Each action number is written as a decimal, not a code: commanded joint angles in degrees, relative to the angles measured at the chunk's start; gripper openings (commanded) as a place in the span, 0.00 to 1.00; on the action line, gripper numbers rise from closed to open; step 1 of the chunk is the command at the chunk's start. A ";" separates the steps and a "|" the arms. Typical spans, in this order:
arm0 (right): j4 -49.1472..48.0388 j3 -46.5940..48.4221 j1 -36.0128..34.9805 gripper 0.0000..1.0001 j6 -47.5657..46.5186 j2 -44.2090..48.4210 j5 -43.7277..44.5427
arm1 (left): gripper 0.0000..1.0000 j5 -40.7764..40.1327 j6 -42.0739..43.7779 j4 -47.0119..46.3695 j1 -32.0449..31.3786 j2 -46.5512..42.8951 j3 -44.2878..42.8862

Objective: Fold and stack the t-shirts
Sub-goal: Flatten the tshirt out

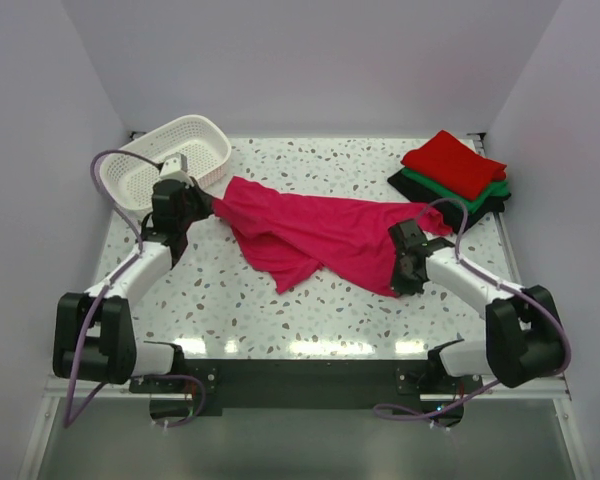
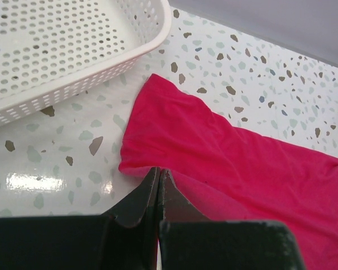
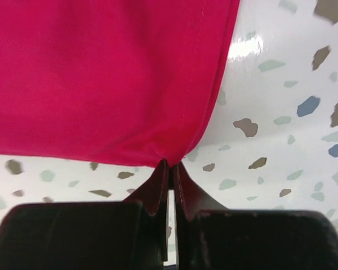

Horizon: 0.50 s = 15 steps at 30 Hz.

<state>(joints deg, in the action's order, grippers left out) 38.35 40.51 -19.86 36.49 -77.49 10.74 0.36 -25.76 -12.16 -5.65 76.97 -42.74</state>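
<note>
A magenta-pink t-shirt point(image 1: 315, 235) lies crumpled across the middle of the speckled table. My left gripper point(image 1: 202, 205) is shut on its left edge point(image 2: 158, 174), next to the basket. My right gripper point(image 1: 405, 262) is shut on a lower right corner of the same shirt point(image 3: 172, 160), and the cloth hangs stretched from the closed tips. Folded red point(image 1: 453, 163), green point(image 1: 495, 187) and black point(image 1: 480, 205) t-shirts sit stacked at the back right.
A white lattice basket point(image 1: 170, 160) stands at the back left, close behind my left gripper; its wall point(image 2: 73, 84) fills the upper left of the left wrist view. White walls enclose the table on three sides.
</note>
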 commanded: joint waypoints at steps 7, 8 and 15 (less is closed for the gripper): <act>5.24 20.81 0.08 0.00 -8.01 16.84 5.43 | 0.00 -4.93 1.76 3.01 0.46 -18.76 -3.03; 5.16 22.05 0.08 0.00 -8.45 17.98 5.17 | 0.00 -5.28 1.94 6.16 0.46 -19.57 -4.35; 6.12 34.09 0.08 0.00 -12.84 25.11 2.88 | 0.00 -10.37 6.07 17.87 0.46 -25.63 -18.59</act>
<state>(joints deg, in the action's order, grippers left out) 42.76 69.71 -19.86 27.16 -53.32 13.74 -5.76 -22.85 0.67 -5.63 55.07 -54.94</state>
